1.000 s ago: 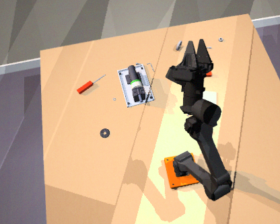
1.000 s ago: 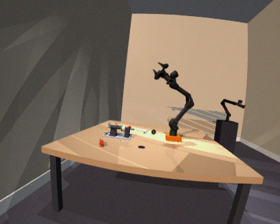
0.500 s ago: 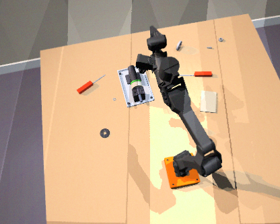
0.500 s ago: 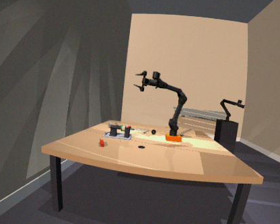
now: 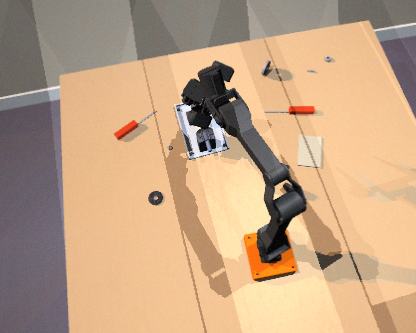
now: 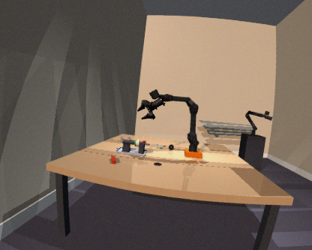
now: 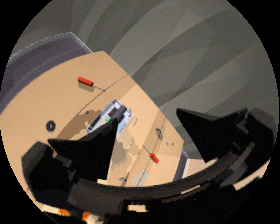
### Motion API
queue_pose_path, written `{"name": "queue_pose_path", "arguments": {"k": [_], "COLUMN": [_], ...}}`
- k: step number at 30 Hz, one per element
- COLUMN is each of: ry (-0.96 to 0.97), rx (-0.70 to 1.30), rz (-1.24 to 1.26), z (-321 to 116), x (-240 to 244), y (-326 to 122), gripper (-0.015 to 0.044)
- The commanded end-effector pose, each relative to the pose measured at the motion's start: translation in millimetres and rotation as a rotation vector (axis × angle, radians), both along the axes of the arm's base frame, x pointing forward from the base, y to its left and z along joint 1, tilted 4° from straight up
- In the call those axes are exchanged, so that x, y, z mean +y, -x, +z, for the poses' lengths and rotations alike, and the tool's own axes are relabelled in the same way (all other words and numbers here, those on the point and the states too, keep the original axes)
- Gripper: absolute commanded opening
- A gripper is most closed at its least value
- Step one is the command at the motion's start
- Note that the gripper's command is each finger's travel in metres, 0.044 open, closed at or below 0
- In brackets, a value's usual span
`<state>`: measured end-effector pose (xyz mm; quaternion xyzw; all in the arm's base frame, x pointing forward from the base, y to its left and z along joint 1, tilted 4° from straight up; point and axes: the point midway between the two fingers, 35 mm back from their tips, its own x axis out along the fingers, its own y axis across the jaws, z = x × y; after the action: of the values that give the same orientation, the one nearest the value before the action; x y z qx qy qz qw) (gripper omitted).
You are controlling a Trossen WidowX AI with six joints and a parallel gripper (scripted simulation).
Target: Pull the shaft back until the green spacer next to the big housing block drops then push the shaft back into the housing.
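My gripper (image 5: 196, 105) (image 6: 140, 113) (image 7: 148, 116) is wide open and empty, high above the fixture. The fixture's pale base plate (image 5: 209, 153) (image 6: 121, 151) carries the big dark housing block (image 6: 127, 146) at its far end and a smaller dark block (image 6: 142, 147) at its near end. The green spacer (image 6: 136, 143) (image 7: 107, 120) is on the shaft line beside the housing, with a white spacer (image 6: 138, 143) next to it. The shaft's grey end (image 6: 147, 144) sticks out past the smaller block. In the top view the gripper hides the housing and spacers.
Red screwdrivers (image 5: 126, 129) (image 5: 302, 110) lie on both sides of the fixture. A black ring (image 5: 151, 199) (image 6: 157, 164) lies at the left. A beige pad (image 5: 310, 151) lies at the right. An upright grey part (image 5: 266, 67) stands toward the back. Another arm stands on a dark pedestal (image 6: 252, 148).
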<state>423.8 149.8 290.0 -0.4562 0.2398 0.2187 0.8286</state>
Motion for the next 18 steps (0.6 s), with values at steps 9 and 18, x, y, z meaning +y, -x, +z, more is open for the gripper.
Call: {"name": "queue_pose_path", "arguments": {"k": [9, 18], "ry": [-0.273, -0.270], "rx": [0.795, 0.864], "rz": [-0.787, -0.921], "z": [-170, -185], "x": [1, 0], "y": [47, 58], "gripper": [0.0440, 0.0440]}}
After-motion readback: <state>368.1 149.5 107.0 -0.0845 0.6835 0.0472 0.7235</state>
